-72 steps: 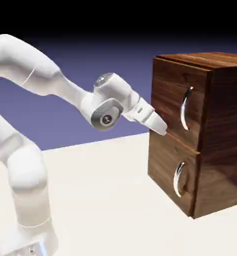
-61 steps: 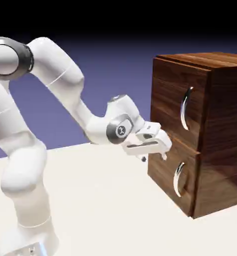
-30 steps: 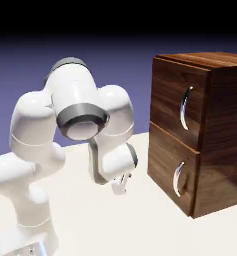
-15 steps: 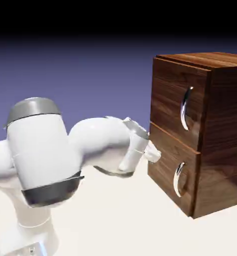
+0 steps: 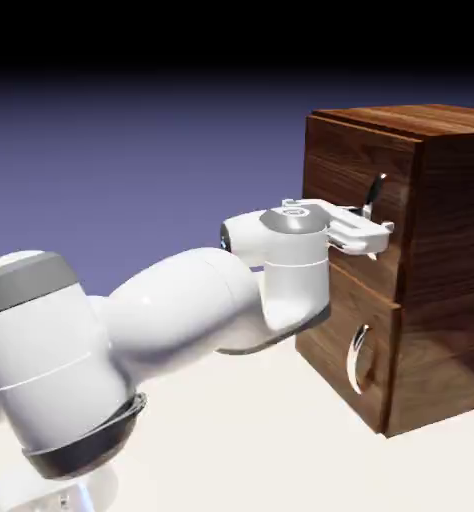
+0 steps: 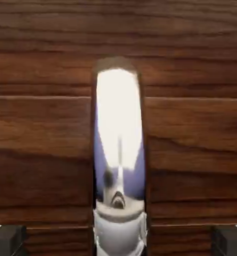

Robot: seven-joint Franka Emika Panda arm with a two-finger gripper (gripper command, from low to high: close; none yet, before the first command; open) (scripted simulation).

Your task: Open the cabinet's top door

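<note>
While the white jointed robot arm (image 5: 181, 310) reaches level from the exterior view's lower left toward the right, its hand (image 5: 369, 232) sits against the front of the boxy dark walnut-grain wooden cabinet (image 5: 431, 300), which stands on the pale table (image 5: 231, 440) at the right of that view. Positioned at the upper, roughly square wood-grain top door (image 5: 341, 200), the hand covers the middle and lower part of that door's curved vertical silver handle (image 5: 377, 186), of which only the top end shows above the hand. From the hand view, the same handle (image 6: 119, 150) appears large and bright at centre, running vertically over horizontal wood grain, with grey fingertips (image 6: 6, 240) at the bottom corners. Hand state: jaws wide open; they do not yet clamp the handle. Below, the lower panel (image 5: 346, 350) with its own curved silver handle (image 5: 358, 357) lies flush, and the top door also sits flush with the cabinet front.
</note>
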